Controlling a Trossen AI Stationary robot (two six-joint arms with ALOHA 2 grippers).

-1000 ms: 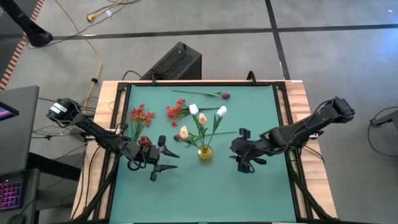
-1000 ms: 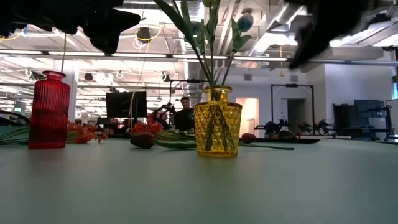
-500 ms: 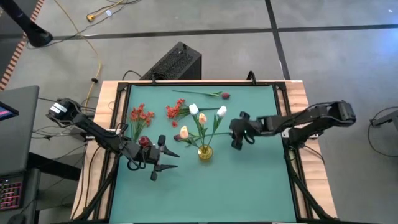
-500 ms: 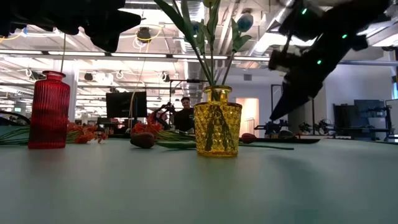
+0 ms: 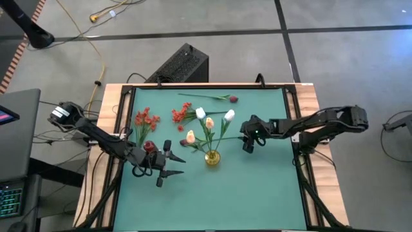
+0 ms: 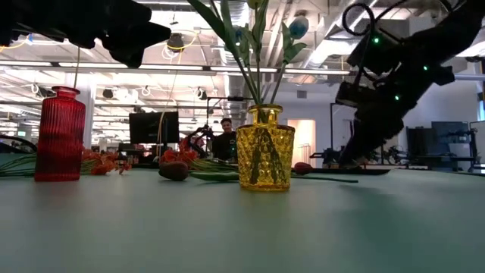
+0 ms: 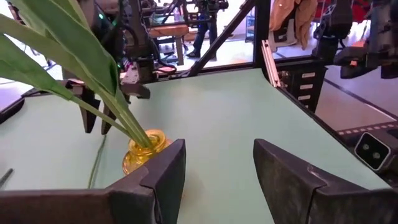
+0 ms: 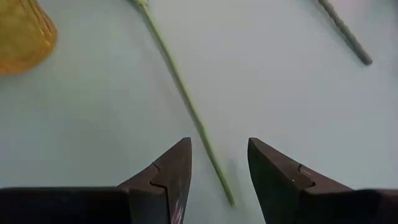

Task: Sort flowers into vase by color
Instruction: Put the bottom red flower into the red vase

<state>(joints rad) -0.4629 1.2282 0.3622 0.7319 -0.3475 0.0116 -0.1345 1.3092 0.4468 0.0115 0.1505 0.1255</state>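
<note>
A yellow glass vase (image 5: 212,158) near the table's middle holds white and peach tulips (image 5: 209,121). A maroon tulip (image 5: 190,136) lies on the mat, its thin green stem (image 8: 180,87) running toward the right. My right gripper (image 8: 219,155) is open, low over the stem's free end (image 8: 229,198), one finger on each side of it. It also shows in the high view (image 5: 247,144). My left gripper (image 5: 174,164) is open and empty beside a red ribbed vase (image 6: 59,135). Red-orange blossoms (image 5: 147,119) and a maroon bud (image 5: 232,98) lie farther back.
A second red-orange cluster (image 5: 182,115) lies left of the tulips. Another green stem (image 8: 345,34) lies beyond the right gripper. Wooden rails (image 5: 308,116) edge the green mat. A black box (image 5: 183,64) sits past the far edge. Bare mat (image 5: 219,200) lies along the near side.
My right gripper has gone from the mat's near right toward the far edge, to the lying tulip's stem end. It has then come down close to the table with its fingers on either side of the stem.
</note>
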